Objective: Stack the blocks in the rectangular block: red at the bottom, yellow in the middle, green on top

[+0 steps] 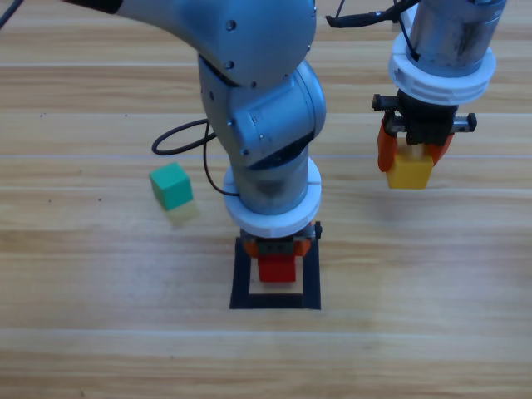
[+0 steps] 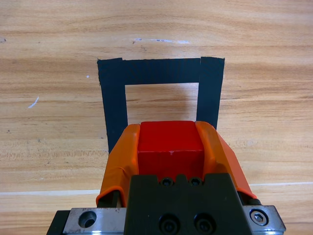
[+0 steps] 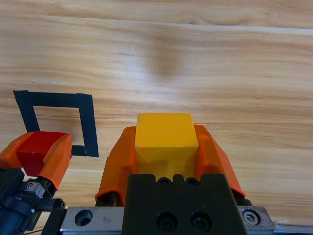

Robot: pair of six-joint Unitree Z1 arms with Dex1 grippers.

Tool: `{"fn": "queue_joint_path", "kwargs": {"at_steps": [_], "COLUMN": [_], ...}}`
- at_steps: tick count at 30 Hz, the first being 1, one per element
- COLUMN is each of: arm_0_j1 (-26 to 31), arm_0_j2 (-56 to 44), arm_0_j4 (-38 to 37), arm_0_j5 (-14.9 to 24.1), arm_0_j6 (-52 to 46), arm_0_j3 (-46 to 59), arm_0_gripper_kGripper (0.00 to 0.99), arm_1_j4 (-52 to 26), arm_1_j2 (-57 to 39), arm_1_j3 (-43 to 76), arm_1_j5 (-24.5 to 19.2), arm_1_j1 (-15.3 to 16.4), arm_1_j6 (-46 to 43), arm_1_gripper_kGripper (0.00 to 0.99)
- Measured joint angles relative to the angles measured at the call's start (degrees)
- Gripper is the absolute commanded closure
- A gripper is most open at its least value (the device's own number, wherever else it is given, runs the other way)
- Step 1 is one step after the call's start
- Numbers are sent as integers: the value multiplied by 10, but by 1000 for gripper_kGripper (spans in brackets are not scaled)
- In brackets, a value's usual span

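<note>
Altogether three cubes show, one of each colour, along with one square outline of black tape [image 1: 275,302] and two arms on the wooden table [image 1: 100,332]. At about six o'clock from the middle of the high view, the left gripper [image 1: 278,248] has its two orange jaws clamped on the red cube [image 1: 276,268], one jaw pressed against each side face. That cube sits over the opening of the tape square, toward its twelve o'clock edge; whether it touches the wood cannot be told. From the left wrist view the red cube [image 2: 170,147] fills the gap between the jaws of the left gripper [image 2: 170,142], and the tape outline [image 2: 161,71] frames bare wood beyond it at twelve o'clock. At roughly two o'clock from the square, well apart from it, the right gripper [image 1: 408,158] grasps the yellow cube [image 1: 408,170] between its two jaws, with a shadow on the wood beneath. In the right wrist view the yellow cube [image 3: 165,134] is pinched on both sides by the right gripper [image 3: 165,139], while the tape square [image 3: 56,120] and the red cube [image 3: 38,149] lie off toward nine o'clock. Alone at about ten o'clock from the square, the teal-green cube [image 1: 171,184] rests on the table, turned slightly askew, touched by neither gripper.
</note>
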Motion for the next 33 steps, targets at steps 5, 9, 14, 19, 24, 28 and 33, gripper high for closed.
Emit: {"fn": "queue_joint_path", "kwargs": {"at_steps": [5,9,14,19,24,28,33], "arm_0_j1": [0,0,0,0,0,0,0], "arm_0_j2": [0,0,7,20,24,26,29], "arm_0_j4": [0,0,0,-3,-8,-8,-9], "arm_0_j5": [1,1,1,1,1,1,1], "arm_0_j6": [0,0,1,5,7,7,7], "arm_0_j3": [0,0,0,0,0,0,0], "arm_0_gripper_kGripper": [841,841,840,840,838,838,837], "arm_1_j4": [0,0,0,0,0,0,0], "arm_1_j2": [0,0,0,0,0,0,0], "arm_1_j3": [0,0,0,-1,-1,-1,-1], "arm_1_j5": [0,0,0,0,0,0,0], "arm_1_j1": [0,0,0,0,0,0,0], "arm_1_j6": [-6,-10,-10,-10,-10,-10,-11], "arm_1_gripper_kGripper": [990,990,990,990,990,990,990]}}
